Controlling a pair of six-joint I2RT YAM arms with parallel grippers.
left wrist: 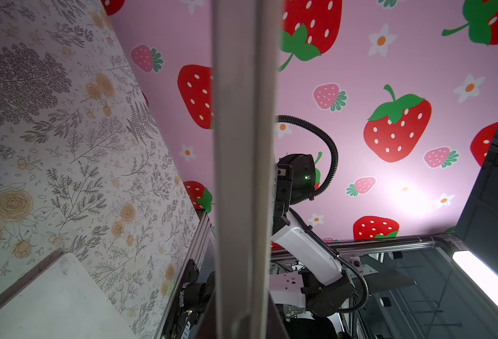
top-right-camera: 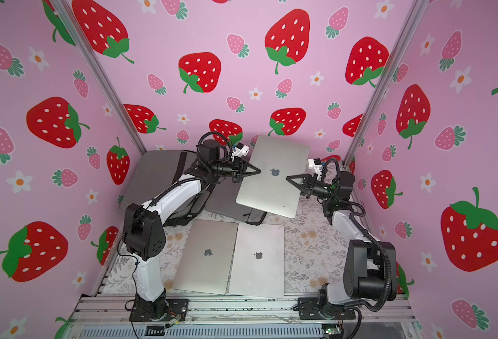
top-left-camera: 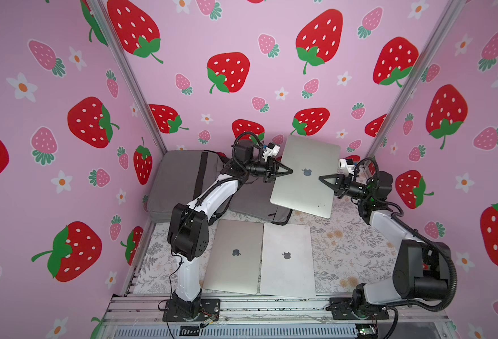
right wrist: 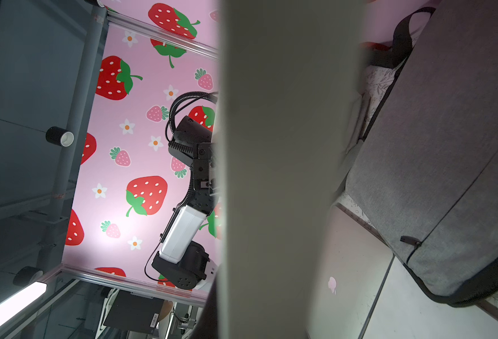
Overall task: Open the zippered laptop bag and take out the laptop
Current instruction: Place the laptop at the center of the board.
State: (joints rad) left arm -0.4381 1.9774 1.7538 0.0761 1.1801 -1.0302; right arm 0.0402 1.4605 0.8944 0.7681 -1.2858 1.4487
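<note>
The laptop [top-left-camera: 306, 187] [top-right-camera: 272, 189] is hanging closed, logo up, above the far middle of the surface [top-left-camera: 353, 240], toward 12 o'clock in both top views. It is tilting slightly, and its 7 o'clock corner is overlapping the bag [top-left-camera: 255, 205] below it.

The left end effector [top-left-camera: 291, 171] [top-right-camera: 259, 171] is clenching the laptop at its 9 o'clock edge. The right end effector [top-left-camera: 320, 178] [top-right-camera: 287, 178] is grasping the same laptop from its 3 o'clock edge, so the two are facing each other across the lid. Each wrist view is showing the laptop edge-on [left wrist: 242, 176] [right wrist: 277, 176] as a grey band running between the jaws.

The bag is lying flat, grey with a dark rim; in the right wrist view [right wrist: 435, 164] a zip pull is showing near its edge. Whether its zip is open I cannot tell. A second bag [top-left-camera: 180, 179], larger, grey, with a black strap across it, is sitting at 10 o'clock against the corner.

At 6 o'clock a second laptop [top-left-camera: 233, 255] and a third laptop [top-left-camera: 287, 258] are lying closed, side by side with their long edges touching, logos up.

The surface is wearing a pale floral print, and the walls [top-left-camera: 242, 35] are showing strawberries on pink.
</note>
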